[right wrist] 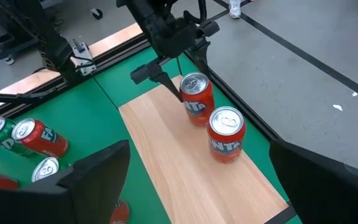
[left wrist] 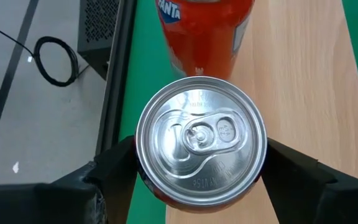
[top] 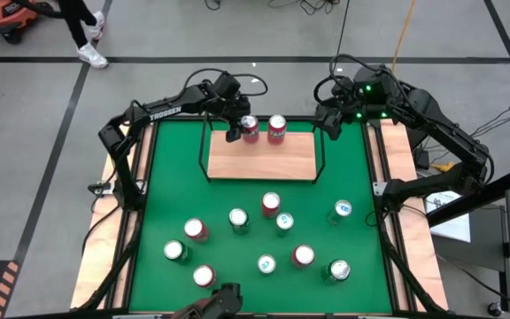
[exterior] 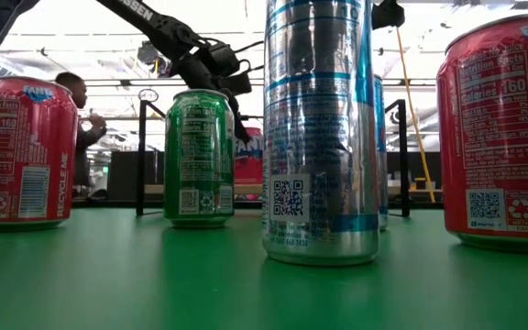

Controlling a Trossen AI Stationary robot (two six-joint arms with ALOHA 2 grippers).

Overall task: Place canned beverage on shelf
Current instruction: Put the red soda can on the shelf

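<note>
The shelf (top: 264, 159), a light-wood board with thin black rails, stands on the green mat (top: 352, 257) at the table's far middle. Two red Fanta cans stand upright at its far edge. My left gripper (top: 240, 127) is shut on the left one (top: 250, 128), whose silver top fills the left wrist view (left wrist: 201, 140). The other red can (top: 277, 128) stands just to its right, untouched. My right gripper (top: 330, 124) hangs open and empty past the shelf's far right corner, its fingers wide apart in its wrist view (right wrist: 201, 180). My left gripper pinches the red can's upper side wall (left wrist: 143, 177) between its two fingers (left wrist: 120, 171), one on each side below the rim. The fingers come from above, slanting down from the table's far left (right wrist: 166, 81). The can is upright over the board; whether its base rests there I cannot tell.
Several red, green and silver cans stand on the mat's near half (top: 264, 235); some loom close in the low view (exterior: 319, 128). The shelf's black rails (top: 205, 146) rise at its sides. A person's legs (top: 87, 35) show beyond the table's far left.
</note>
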